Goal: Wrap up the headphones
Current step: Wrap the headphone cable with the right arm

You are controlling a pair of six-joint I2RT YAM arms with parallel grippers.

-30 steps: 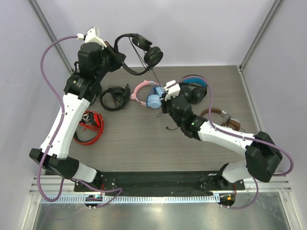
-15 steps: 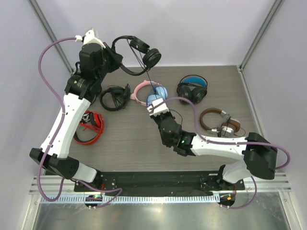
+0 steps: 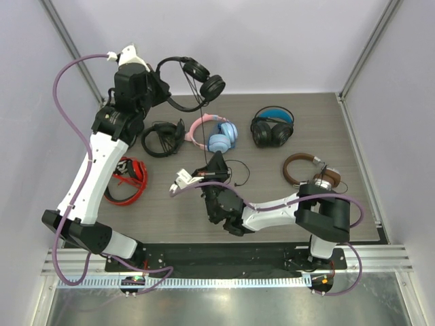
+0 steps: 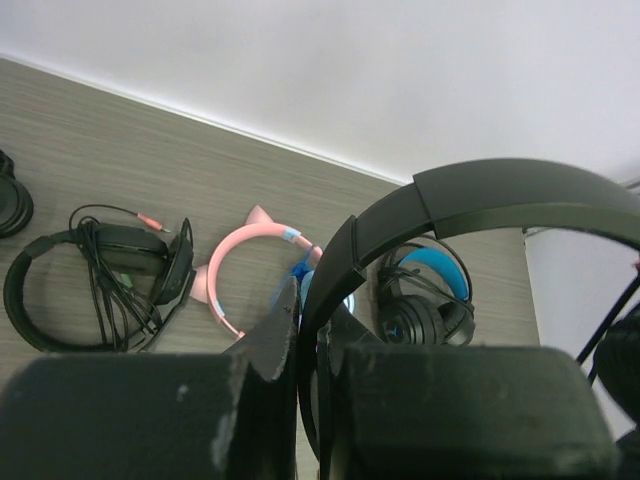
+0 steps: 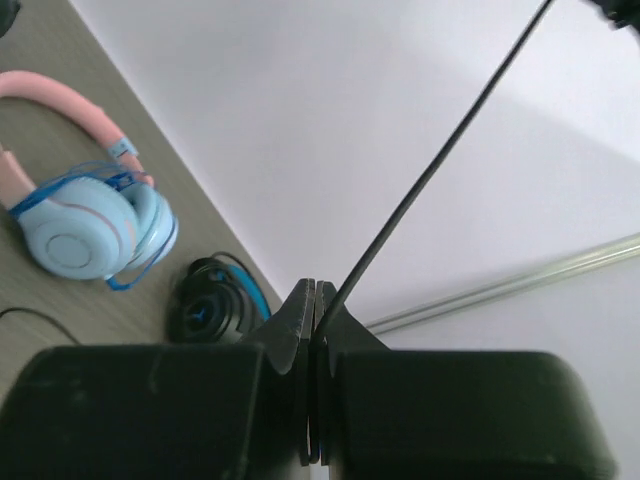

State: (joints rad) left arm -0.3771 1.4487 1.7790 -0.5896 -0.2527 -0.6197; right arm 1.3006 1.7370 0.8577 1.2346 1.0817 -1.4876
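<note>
The slim all-black headphones (image 3: 197, 78) hang in the air at the back left, held by the thin headband (image 4: 480, 195). My left gripper (image 3: 163, 94) is shut on that headband; in the left wrist view the band runs between its tips (image 4: 312, 300). The thin black cable (image 3: 204, 129) drops from the earcups to my right gripper (image 3: 216, 161), which is shut on it above the table's middle. In the right wrist view the cable (image 5: 430, 170) runs taut up and right out of the closed tips (image 5: 318, 300). The cable's loose end hangs from my right gripper.
Pink-and-blue headphones (image 3: 214, 136) lie just behind my right gripper. Bulky black headphones with blue lining (image 3: 273, 128) are at the back right, a brown pair (image 3: 309, 173) at the right, a red pair (image 3: 126, 180) at the left, and a black corded pair (image 3: 162, 138) beside the left arm.
My right arm has moved a little nearer and to the left, taking the cable with it. My left arm has shifted the headphones slightly left and down.
</note>
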